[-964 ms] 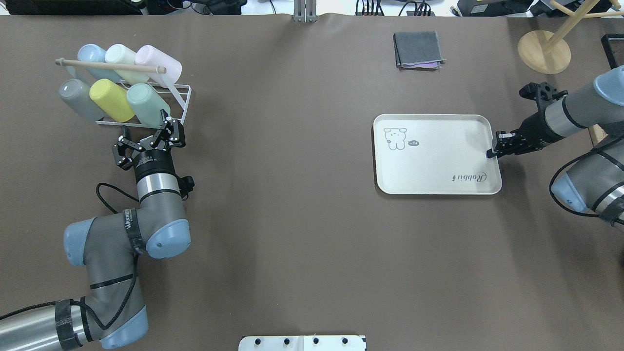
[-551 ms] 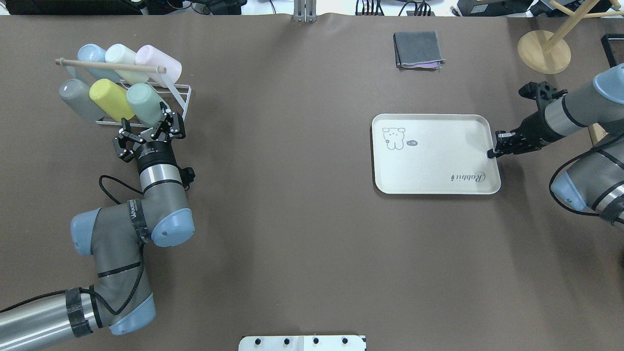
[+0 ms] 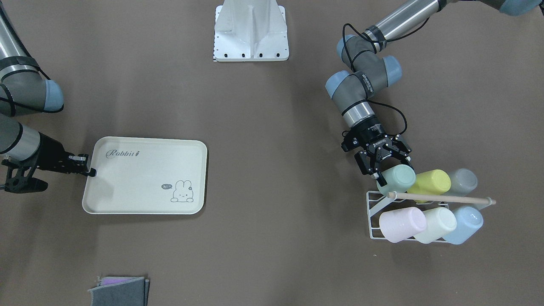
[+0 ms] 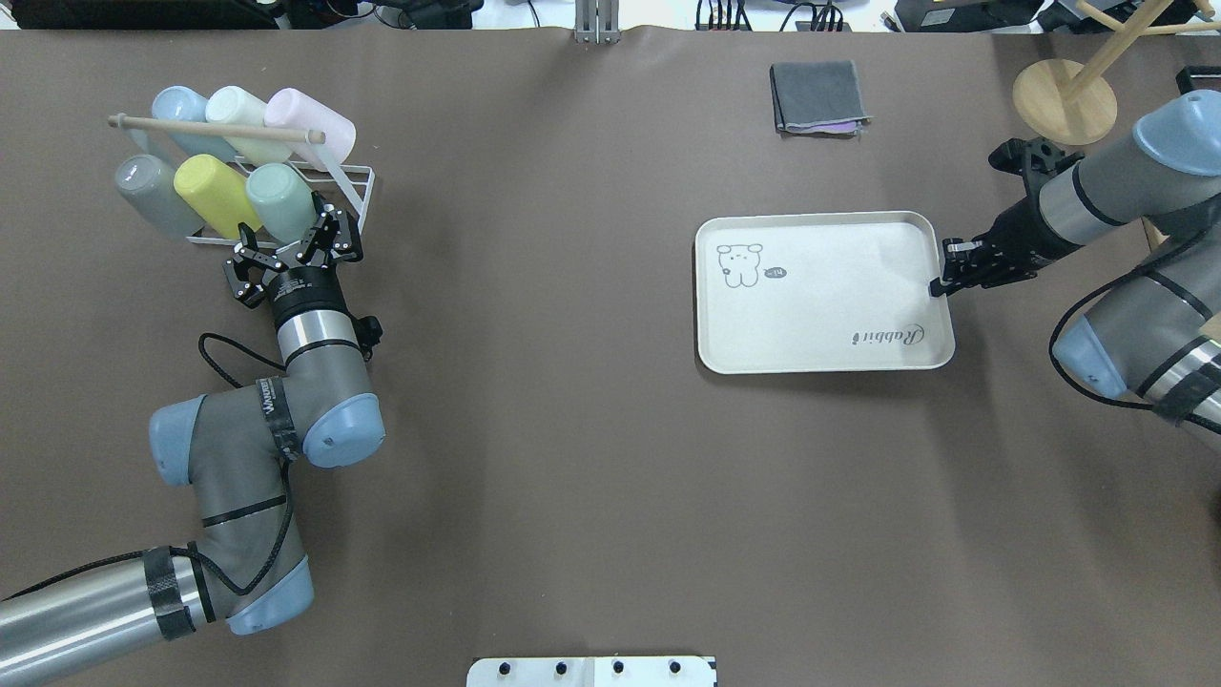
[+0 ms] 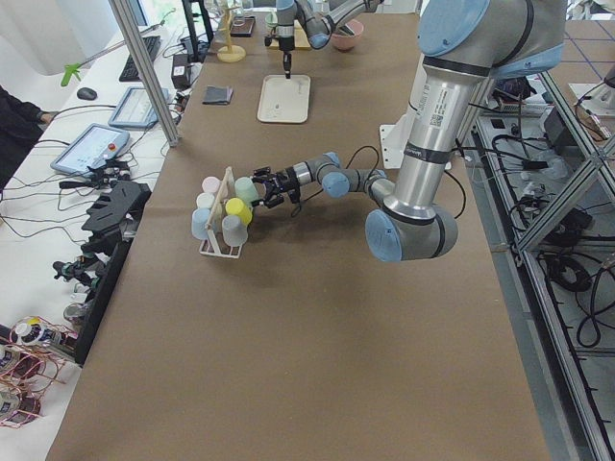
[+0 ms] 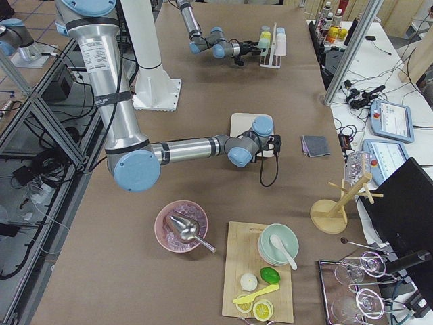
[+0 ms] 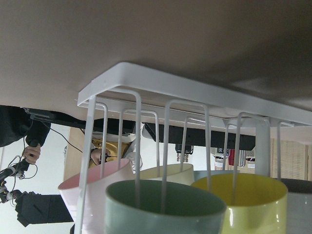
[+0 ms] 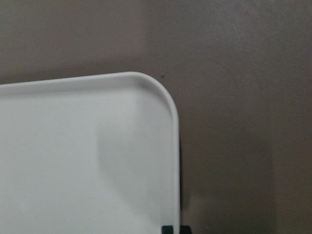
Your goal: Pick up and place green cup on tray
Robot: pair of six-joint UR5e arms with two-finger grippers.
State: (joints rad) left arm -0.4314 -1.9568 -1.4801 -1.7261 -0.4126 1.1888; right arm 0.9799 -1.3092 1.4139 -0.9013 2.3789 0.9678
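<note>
left gripper (image 4: 289, 243) has closed in on green cup (image 4: 279, 200), which lies in the wire rack (image 4: 358, 186); jaws spread around its mouth, not clenched. tray (image 4: 820, 315) dragged inward by right gripper (image 4: 940, 283), pinching its rim. grasp likely next.

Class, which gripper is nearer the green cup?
Left. The left gripper is open at the green cup, by its mouth; the right gripper is far across the table, at the tray.

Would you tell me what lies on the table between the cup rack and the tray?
Nothing: in the overhead view the table between the cup rack and the tray is bare. The folded grey cloth lies farther back, off that line.
</note>
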